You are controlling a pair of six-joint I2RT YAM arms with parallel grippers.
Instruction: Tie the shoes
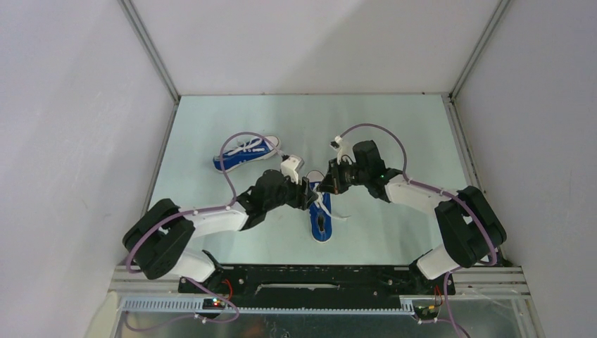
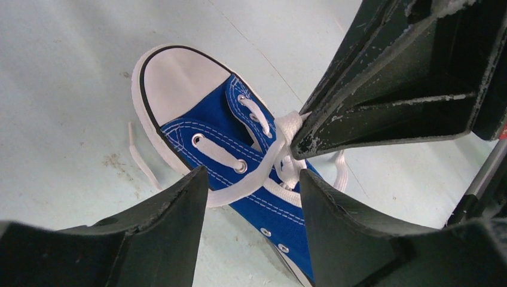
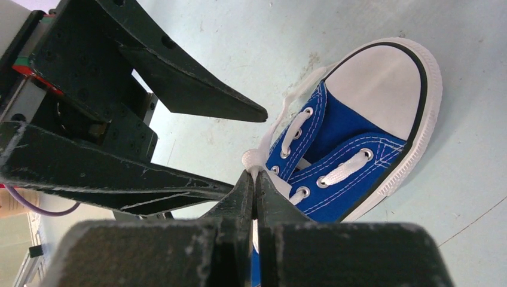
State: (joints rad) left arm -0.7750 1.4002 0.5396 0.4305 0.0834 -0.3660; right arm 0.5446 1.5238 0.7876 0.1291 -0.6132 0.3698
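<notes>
at table [image 1: 394, 127] centre, your right gripper [image 3: 255, 179] is pinched tight on a lace [image 2: 287, 128] of the near shoe [image 1: 322, 229]; your left gripper [image 2: 252, 179] gapes wide astride it. the far shoe [image 1: 245, 153] lies back left. the lace looks limp and slick, the shoe light: grip close to the eyelets [image 2: 241, 166].
</notes>
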